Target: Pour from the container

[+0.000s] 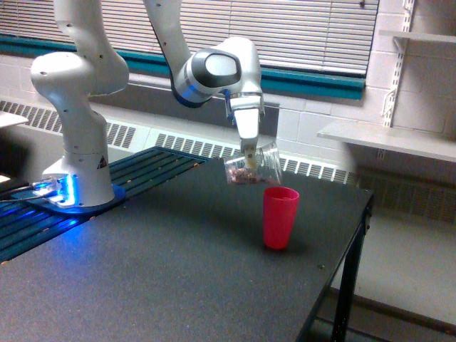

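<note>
The small clear straight-sided plastic cup (252, 165) is gripped tilted by the end effector (249, 151), at eleven o'clock above the opaque pink-red tapered cup (279, 216).

A pink cup (281, 216) stands upright on the dark worktop (164, 278). Behind it are window blinds (299, 32). A white shelf (388, 139) hangs on the brick wall.
</note>
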Controlling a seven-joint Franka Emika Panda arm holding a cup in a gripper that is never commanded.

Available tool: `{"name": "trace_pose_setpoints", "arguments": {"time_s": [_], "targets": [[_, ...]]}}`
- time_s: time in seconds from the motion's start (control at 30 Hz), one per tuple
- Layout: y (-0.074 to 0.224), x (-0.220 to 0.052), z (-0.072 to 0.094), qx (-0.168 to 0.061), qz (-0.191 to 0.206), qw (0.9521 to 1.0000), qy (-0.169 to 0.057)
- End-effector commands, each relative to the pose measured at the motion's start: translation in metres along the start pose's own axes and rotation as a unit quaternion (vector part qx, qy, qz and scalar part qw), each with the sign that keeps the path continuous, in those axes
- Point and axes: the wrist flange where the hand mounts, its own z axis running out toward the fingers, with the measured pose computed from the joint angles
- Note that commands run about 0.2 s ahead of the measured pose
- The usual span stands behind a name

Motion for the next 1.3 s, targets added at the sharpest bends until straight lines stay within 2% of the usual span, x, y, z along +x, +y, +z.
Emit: {"name": "trace_pose_setpoints", "arguments": {"time_s": [0.03,0.57,0.93,1.3], "targets": [[-0.013,-0.006,-0.001,-0.003,-0.017,0.9998,0.002],[-0.002,0.007,-0.006,-0.013,-0.011,0.9997,0.016],[-0.005,-0.001,-0.004,-0.020,-0.034,0.9992,0.008],[-0.006,0.004,-0.006,-0.027,-0.047,0.9984,0.014]]}}
